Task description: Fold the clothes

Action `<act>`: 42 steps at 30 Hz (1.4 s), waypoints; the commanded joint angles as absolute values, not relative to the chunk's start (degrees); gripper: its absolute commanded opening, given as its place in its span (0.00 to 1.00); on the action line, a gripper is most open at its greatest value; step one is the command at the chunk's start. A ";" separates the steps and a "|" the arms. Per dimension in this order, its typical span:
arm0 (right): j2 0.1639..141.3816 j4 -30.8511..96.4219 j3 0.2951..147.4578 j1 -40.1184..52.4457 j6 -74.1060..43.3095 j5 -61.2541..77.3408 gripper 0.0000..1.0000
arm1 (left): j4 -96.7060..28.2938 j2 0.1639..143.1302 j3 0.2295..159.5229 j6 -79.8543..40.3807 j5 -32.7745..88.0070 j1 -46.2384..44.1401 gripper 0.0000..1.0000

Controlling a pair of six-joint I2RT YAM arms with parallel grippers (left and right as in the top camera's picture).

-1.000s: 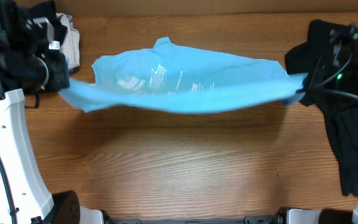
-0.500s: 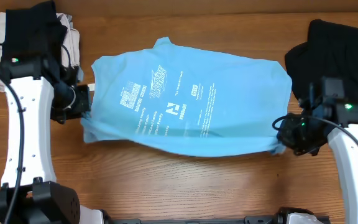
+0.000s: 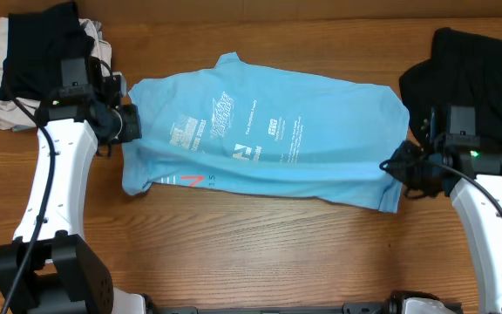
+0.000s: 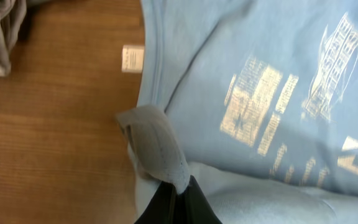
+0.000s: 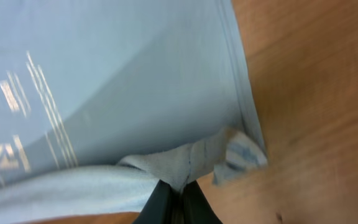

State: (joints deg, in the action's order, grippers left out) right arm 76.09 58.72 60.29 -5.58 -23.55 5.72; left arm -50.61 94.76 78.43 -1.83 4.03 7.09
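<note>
Cloth such as this light blue T-shirt (image 3: 268, 131) is light, limp and has no stiffness, so expect it to sag, drag and crease wherever you do not carry it. Take it by hems and corners, where the doubled seam gives a firmer bite. Its far part lies spread on the counter (image 3: 251, 262), print up, its near part held up above it, stretched between your two arms, with a long crease running from one to the other. Your left end effector (image 4: 178, 196) is clamped tight on a bunched fold of the shirt's edge just ahead of it. Your right end effector (image 5: 178, 193) pinches the hem corner the same way. Both wrist views show the fingertips, with folded cloth running into each bite. The black garment (image 3: 486, 78) beyond the right end effector runs partly under that arm. The heap of dark and pale clothes (image 3: 33, 61) behind the left one is too jumbled to sort.
</note>
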 commanded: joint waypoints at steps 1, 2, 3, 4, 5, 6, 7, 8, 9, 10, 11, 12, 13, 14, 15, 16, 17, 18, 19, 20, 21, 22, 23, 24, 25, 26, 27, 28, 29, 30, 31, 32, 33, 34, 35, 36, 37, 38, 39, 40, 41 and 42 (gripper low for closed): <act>79.31 54.74 60.16 -5.87 -24.03 2.57 0.04 | -46.50 95.33 77.21 -3.01 4.08 5.82 0.04; 80.38 53.32 60.16 -5.87 -24.03 2.59 0.04 | -44.84 95.74 77.12 -3.01 4.10 5.48 0.04; 81.49 51.99 60.16 -5.87 -24.03 2.57 0.04 | -43.75 96.03 77.10 -3.01 4.08 5.17 0.04; 82.43 50.87 60.16 -5.87 -24.03 2.55 0.04 | -42.54 96.38 77.08 -3.01 4.08 4.84 0.04; 83.57 49.45 60.16 -5.87 -24.03 2.57 0.04 | -41.12 96.97 77.03 -3.03 4.08 4.45 0.04; 84.60 48.21 60.16 -5.87 -24.03 2.57 0.04 | -39.90 97.49 77.03 -3.09 4.16 4.12 0.04; 85.73 47.03 60.16 -5.87 -24.03 2.57 0.04 | -38.44 98.37 77.03 -3.36 4.27 3.70 0.04; 86.72 46.11 60.16 -5.87 -24.05 2.57 0.04 | -36.95 99.29 77.03 -3.46 4.56 3.33 0.05; 87.72 45.23 60.16 -5.87 -24.05 2.59 0.04 | -35.66 100.14 77.03 -3.49 4.60 2.96 0.05; 88.55 44.51 60.16 -5.87 -24.05 2.59 0.04 | -34.20 101.23 77.03 -3.46 4.56 2.52 0.06; 89.52 43.79 60.16 -5.87 -24.05 2.61 0.04 | -32.71 102.35 77.03 -3.46 4.56 2.11 0.07; 90.35 43.24 60.16 -5.87 -24.05 2.61 0.04 | -31.55 103.26 77.03 -3.46 4.56 1.76 0.08; 90.94 43.00 60.16 -5.87 -24.05 2.59 0.04 | -30.26 104.33 77.03 -3.44 4.54 1.37 0.10; 91.50 42.81 60.16 -5.87 -24.05 2.59 0.04 | -29.26 105.19 77.03 -3.44 4.51 1.06 0.12; 92.05 42.57 60.16 -5.87 -24.05 2.61 0.04 | -28.01 106.17 77.03 -3.46 4.51 0.75 0.16; 92.55 42.22 60.16 -5.87 -24.05 2.59 0.04 | -26.83 106.98 77.03 -3.46 4.51 0.56 0.23; 93.06 42.00 60.16 -5.87 -24.03 2.59 0.04 | -25.89 107.57 77.03 -3.44 4.45 0.38 0.32; 93.38 41.76 60.16 -5.87 -24.03 2.61 0.08 | -24.80 108.07 77.03 -3.46 4.47 0.32 0.45; 93.62 41.56 60.16 -5.87 -24.01 2.59 0.19 | -23.83 108.27 77.03 -3.51 4.54 0.32 0.54; 93.67 41.39 60.16 -5.87 -24.01 2.61 0.40 | -23.22 108.27 77.03 -3.97 4.49 0.34 0.64; 93.67 41.39 60.23 -5.87 -24.01 2.61 0.62 | -22.87 108.14 77.32 -4.62 4.49 0.34 0.71; 93.60 41.76 60.53 -5.87 -24.03 2.66 0.73 | -23.27 107.87 78.17 -5.48 4.54 0.58 0.79; 93.60 42.44 60.99 -5.87 -24.03 2.66 0.77 | -24.32 107.72 79.31 -6.20 4.54 0.80 0.88; 93.47 43.72 61.84 -5.87 -24.05 2.76 0.80 | -26.55 107.46 81.23 -7.16 4.56 1.13 0.98; 93.17 45.32 62.83 -5.87 -24.03 2.87 0.81 | -28.84 107.22 83.15 -7.90 4.54 1.32 1.00; 92.77 46.74 63.75 -5.87 -24.05 2.94 0.82 | -32.29 106.96 85.93 -8.23 4.73 1.61 1.00; 91.77 49.34 65.45 -5.87 -24.03 3.09 0.82 | -37.01 106.67 89.71 -8.19 4.78 1.87 1.00; 91.07 50.94 66.46 -5.87 -24.03 3.09 0.82 | -40.99 106.43 92.82 -8.19 4.73 1.93 1.00; 89.93 53.25 67.79 -5.87 -24.05 3.14 0.82 | -46.37 106.32 96.99 -8.16 4.69 2.00 1.00; 88.42 55.88 68.97 -5.87 -24.03 3.68 0.82 | -51.42 106.15 100.84 -8.12 4.45 2.00 1.00; 87.13 57.58 69.49 -5.87 -24.03 4.36 0.82 | -55.79 106.06 104.16 -7.81 4.40 2.00 1.00; 85.01 59.61 69.67 -5.85 -24.03 5.32 0.82 | -60.49 105.97 107.50 -7.73 4.16 2.00 1.00; 82.70 61.98 69.65 -5.85 -24.05 5.67 0.82 | -65.71 105.89 110.83 -7.75 3.99 1.93 1.00; 80.58 63.96 69.60 -5.85 -24.08 5.67 0.82 | -70.00 105.80 113.08 -7.81 3.88 1.93 1.00; 78.28 66.24 69.45 -5.85 -24.10 5.65 0.82 | -75.07 105.49 114.72 -8.21 3.51 1.93 1.00; 76.95 67.51 69.25 -5.85 -24.10 5.65 0.82 | -77.41 105.16 114.91 -9.21 2.59 1.93 1.00; 75.50 68.73 68.86 -5.85 -24.12 5.65 0.82 | -80.23 104.84 114.83 -10.66 0.93 1.93 1.00; 72.97 70.57 67.68 -5.85 -24.32 5.65 0.82 | -85.54 104.51 114.08 -12.43 -1.89 1.93 1.00; 71.99 71.11 67.00 -5.85 -24.32 5.65 0.82 | -87.35 104.40 113.34 -12.51 -2.46 1.93 1.00; 70.98 71.40 66.00 -5.80 -24.32 5.67 0.82 | -88.90 104.09 111.46 -12.51 -2.98 1.85 1.00; 70.37 71.44 65.04 -5.76 -24.32 5.67 0.83 | -89.19 103.85 109.89 -12.53 -3.16 1.85 1.00; 69.89 71.35 63.99 -5.76 -24.29 5.67 0.83 | -88.90 103.37 107.77 -12.93 -3.46 1.85 1.00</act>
